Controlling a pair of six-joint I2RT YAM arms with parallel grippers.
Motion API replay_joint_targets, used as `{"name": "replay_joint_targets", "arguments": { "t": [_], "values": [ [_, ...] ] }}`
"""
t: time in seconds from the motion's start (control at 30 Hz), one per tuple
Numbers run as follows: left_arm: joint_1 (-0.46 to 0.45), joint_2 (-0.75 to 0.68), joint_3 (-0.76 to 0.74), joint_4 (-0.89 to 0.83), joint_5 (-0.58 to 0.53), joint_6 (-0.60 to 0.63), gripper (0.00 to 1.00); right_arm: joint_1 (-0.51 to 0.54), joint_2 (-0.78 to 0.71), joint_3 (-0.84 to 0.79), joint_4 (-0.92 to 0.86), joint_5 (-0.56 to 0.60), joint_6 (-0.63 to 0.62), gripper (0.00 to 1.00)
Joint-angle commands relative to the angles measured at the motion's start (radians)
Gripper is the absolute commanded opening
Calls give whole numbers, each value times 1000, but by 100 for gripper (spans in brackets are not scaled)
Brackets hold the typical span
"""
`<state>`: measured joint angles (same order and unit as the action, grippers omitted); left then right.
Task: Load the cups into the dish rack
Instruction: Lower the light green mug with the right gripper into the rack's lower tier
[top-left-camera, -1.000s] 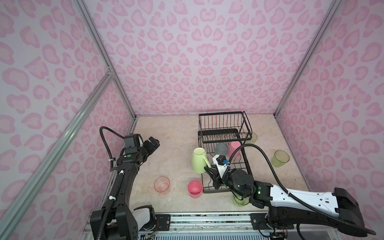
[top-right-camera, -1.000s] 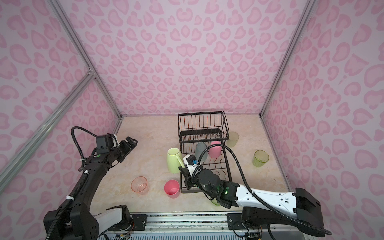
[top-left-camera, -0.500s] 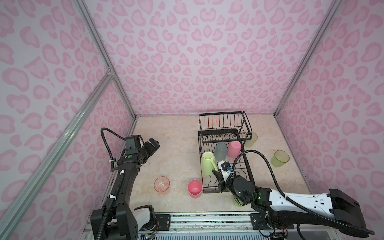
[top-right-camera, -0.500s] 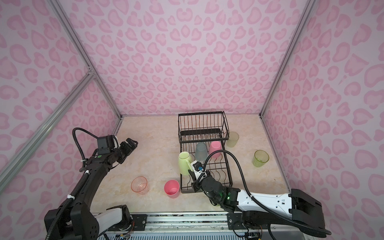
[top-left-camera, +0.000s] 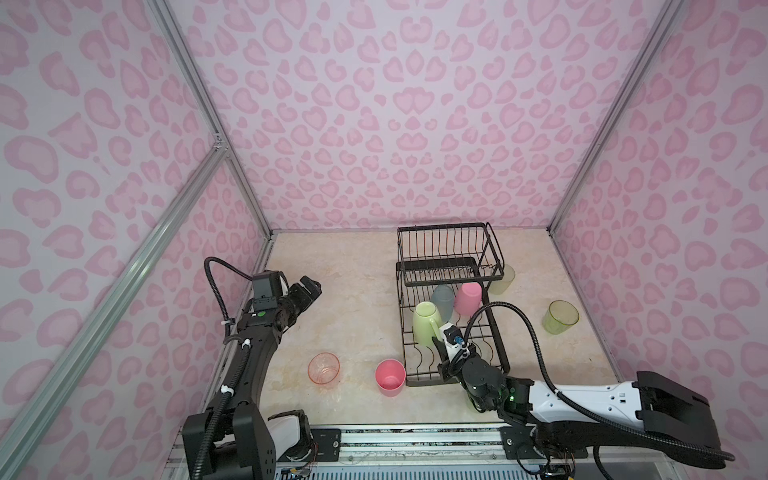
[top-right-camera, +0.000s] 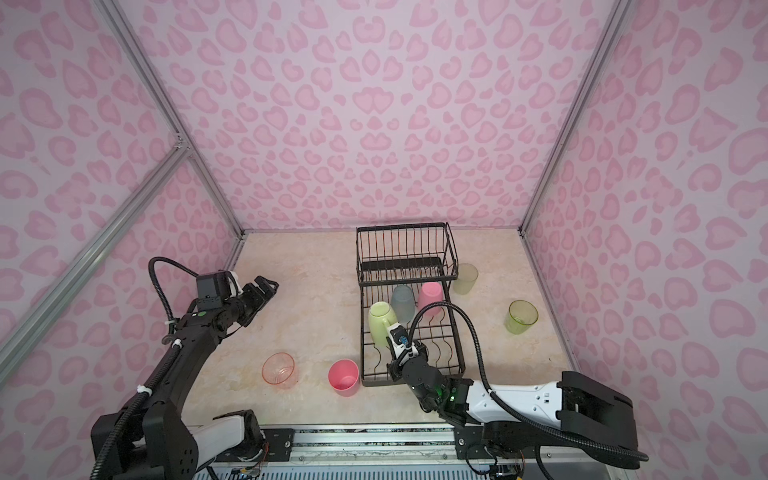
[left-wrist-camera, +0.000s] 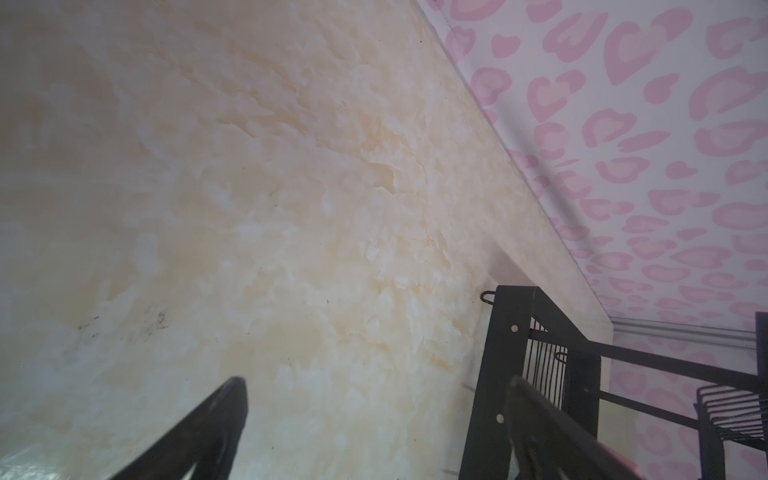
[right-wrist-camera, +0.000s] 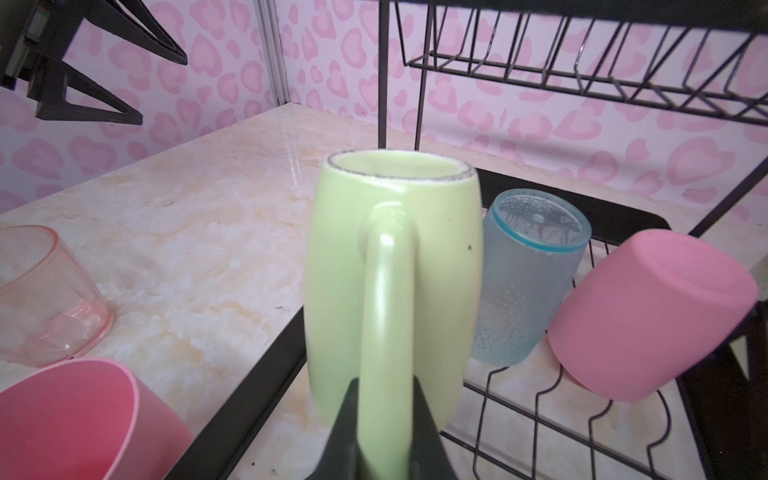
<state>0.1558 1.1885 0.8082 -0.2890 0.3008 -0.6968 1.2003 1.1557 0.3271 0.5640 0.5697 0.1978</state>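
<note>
My right gripper (right-wrist-camera: 384, 380) is shut on the handle of the pale-green mug (top-left-camera: 424, 322) (right-wrist-camera: 345, 270). The mug is upside down over the left side of the dish rack's (top-left-camera: 440, 249) lower tray. Whether it rests on the wires I cannot tell. Beside it, a frosted teal tumbler (top-left-camera: 442, 297) (right-wrist-camera: 528, 282) and a pink tumbler (top-left-camera: 468, 297) (right-wrist-camera: 648, 316) sit inverted in the tray. My left gripper (top-left-camera: 311, 286) (left-wrist-camera: 376, 382) hovers open and empty over the table's left side.
On the table left of the rack stand a pink tumbler (top-left-camera: 390, 376) and a clear pink glass (top-left-camera: 323, 368), both upright. A green glass (top-left-camera: 560, 316) stands to the rack's right. A whitish tumbler (top-left-camera: 503, 280) stands against the raised basket.
My right gripper has carried the mug rightward, from beside the rack to over its lower tray next to the teal tumbler. The left arm has barely moved.
</note>
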Motion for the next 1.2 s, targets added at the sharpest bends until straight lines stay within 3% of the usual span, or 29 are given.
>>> {"name": "replay_joint_targets", "arguments": {
  "t": [0.0,0.5,0.87,1.17],
  "values": [
    [-2,16,-9,57,32,-23,99,-12,48,-2,156,49,-14,7],
    [-4,60,5,68,73,-24,100,-51,348,51,372,25,-52,8],
    [-3,66,1,77,90,-27,100,-65,427,53,417,25,-62,9],
    [-4,47,-3,72,80,-20,100,-72,435,54,357,18,-57,12]
  ]
}}
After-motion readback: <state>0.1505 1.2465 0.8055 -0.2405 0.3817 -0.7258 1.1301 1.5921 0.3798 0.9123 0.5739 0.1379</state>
